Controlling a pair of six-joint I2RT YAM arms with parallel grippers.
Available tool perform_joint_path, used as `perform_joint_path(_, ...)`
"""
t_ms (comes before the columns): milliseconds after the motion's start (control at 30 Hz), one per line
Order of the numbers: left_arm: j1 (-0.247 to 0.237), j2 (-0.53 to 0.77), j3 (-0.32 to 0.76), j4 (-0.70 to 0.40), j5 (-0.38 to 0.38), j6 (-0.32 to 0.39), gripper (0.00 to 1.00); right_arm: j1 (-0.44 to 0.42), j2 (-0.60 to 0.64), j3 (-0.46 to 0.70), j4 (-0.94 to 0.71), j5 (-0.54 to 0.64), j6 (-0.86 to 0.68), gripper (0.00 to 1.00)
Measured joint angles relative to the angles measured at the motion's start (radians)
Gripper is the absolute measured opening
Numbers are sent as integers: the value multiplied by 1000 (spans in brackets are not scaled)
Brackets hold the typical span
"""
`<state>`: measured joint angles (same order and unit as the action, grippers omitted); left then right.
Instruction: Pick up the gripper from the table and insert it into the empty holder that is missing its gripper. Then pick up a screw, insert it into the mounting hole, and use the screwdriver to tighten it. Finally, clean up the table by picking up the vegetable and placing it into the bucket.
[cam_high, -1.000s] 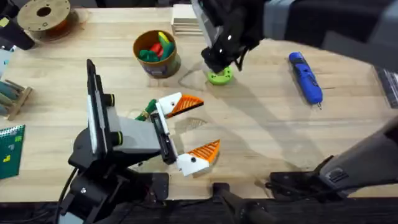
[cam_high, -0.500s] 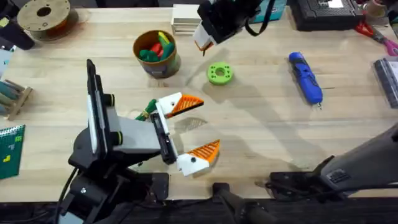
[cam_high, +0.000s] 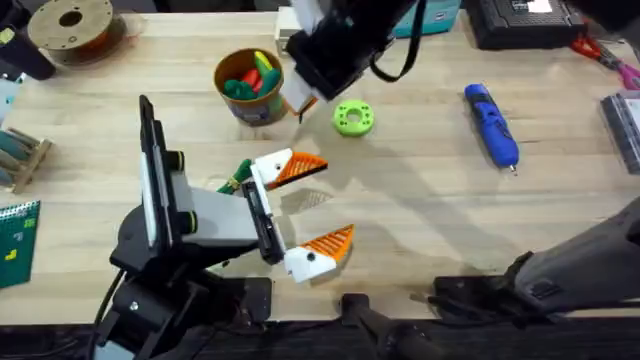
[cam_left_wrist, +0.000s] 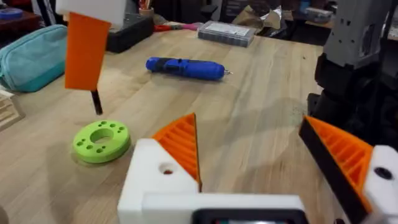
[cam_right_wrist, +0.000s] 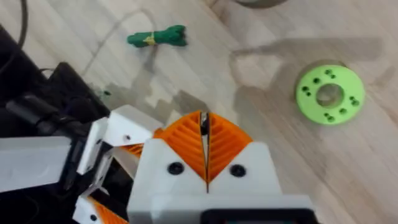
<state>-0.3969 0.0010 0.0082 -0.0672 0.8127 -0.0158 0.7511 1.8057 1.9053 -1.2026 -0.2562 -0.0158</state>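
Note:
The lime-green holder (cam_high: 353, 118) (cam_right_wrist: 329, 94) (cam_left_wrist: 101, 140) lies flat on the table. My right gripper (cam_high: 300, 103) (cam_right_wrist: 204, 121) hangs just left of it, between it and the bucket (cam_high: 252, 86), and is shut on a thin dark screw (cam_left_wrist: 96, 102) that pokes down past its tips. My left gripper (cam_high: 320, 205) (cam_left_wrist: 249, 124) stands open near the front, holding nothing. The green vegetable (cam_high: 238, 176) (cam_right_wrist: 157, 38) lies beside its upper finger. The blue screwdriver (cam_high: 491, 123) (cam_left_wrist: 185, 68) rests to the right. The loose gripper lies at the front right.
The bucket holds red, yellow and green toy foods. A filament spool (cam_high: 70, 25) sits at the back left, a black box (cam_high: 525, 20) and scissors (cam_high: 603, 47) at the back right. A wooden rack (cam_high: 20, 155) and green board (cam_high: 18, 240) line the left edge.
My right gripper rose off the holder and moved left toward the bucket, uncovering the holder. The left arm has not moved.

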Motion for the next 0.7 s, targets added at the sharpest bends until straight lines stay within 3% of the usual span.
perform_joint_path(467,0,0,0,0,0,0,987,80,-90,45,-21,0,1,8)
perform_joint_path(700,0,0,0,0,0,0,987,81,-121,49,-51,3,52,8)
